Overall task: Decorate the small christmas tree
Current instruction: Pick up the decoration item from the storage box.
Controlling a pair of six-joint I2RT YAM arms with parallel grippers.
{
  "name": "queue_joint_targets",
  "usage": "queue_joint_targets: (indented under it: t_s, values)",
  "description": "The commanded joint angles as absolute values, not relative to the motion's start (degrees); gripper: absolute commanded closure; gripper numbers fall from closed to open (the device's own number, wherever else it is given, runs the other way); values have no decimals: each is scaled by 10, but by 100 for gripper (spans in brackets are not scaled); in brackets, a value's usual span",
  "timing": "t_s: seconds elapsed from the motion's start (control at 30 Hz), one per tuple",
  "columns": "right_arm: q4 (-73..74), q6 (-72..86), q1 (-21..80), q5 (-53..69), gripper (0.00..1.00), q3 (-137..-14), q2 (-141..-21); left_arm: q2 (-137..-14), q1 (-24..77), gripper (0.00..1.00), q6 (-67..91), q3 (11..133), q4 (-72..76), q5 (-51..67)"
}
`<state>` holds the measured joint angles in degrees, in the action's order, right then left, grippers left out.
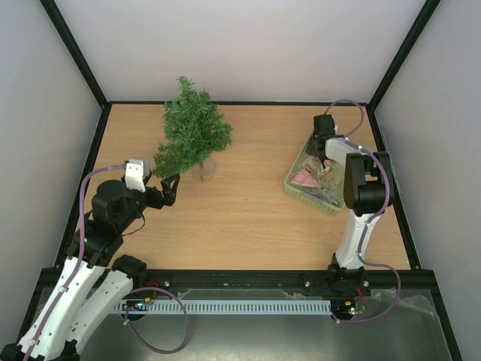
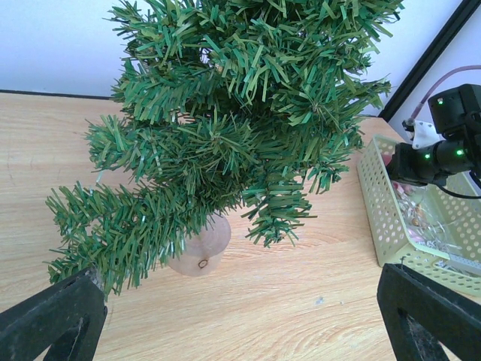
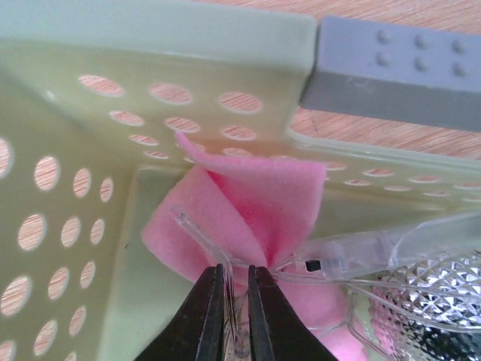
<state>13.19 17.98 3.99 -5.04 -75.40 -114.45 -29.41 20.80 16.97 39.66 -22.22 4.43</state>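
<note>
Upright at the back left of the worktop (image 1: 248, 218): tree (image 1: 192, 131), bushy and green, on a pale round base (image 1: 203, 169). Just in front of the lowest branches on that side: left gripper (image 1: 174, 189), jaws spread wide, nothing between them, aimed at the tree. In the left wrist view, low branch tips close above one finger, touching or not cannot be told.

At the right edge of the worktop, well apart from the tree: pale green perforated basket (image 1: 301, 189). Reaching down into it: right gripper (image 3: 238, 301), jaws pinched to a narrow slit on a thin clear wire (image 3: 203, 241). Under the wire, against the basket wall: folded pink felt (image 3: 255, 203). Just beside the felt: silver faceted bauble (image 3: 428, 293).
</note>
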Motion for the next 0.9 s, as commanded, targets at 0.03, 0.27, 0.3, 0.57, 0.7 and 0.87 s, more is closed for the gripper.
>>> queue_joint_targets:
  t_s: [0.03, 0.27, 0.3, 0.57, 0.7, 0.87]
  values:
    - [154, 175, 39, -81, 92, -767, -1129, -294, 203, 0, 170, 392, -214, 42]
    - [172, 176, 54, -108, 95, -768, -1087, -294, 203, 0, 171, 392, -214, 42]
    - [176, 177, 56, -115, 95, -768, -1080, -293, 203, 0, 171, 392, -214, 42]
    - [241, 193, 95, -172, 96, -785, -982, -292, 202, 0, 171, 392, -214, 40]
    - [290, 198, 126, -190, 96, -824, -918, -293, 202, 0, 171, 393, -215, 40]
    - [356, 193, 176, -207, 96, -921, -845, -293, 202, 0, 172, 398, -211, 50]
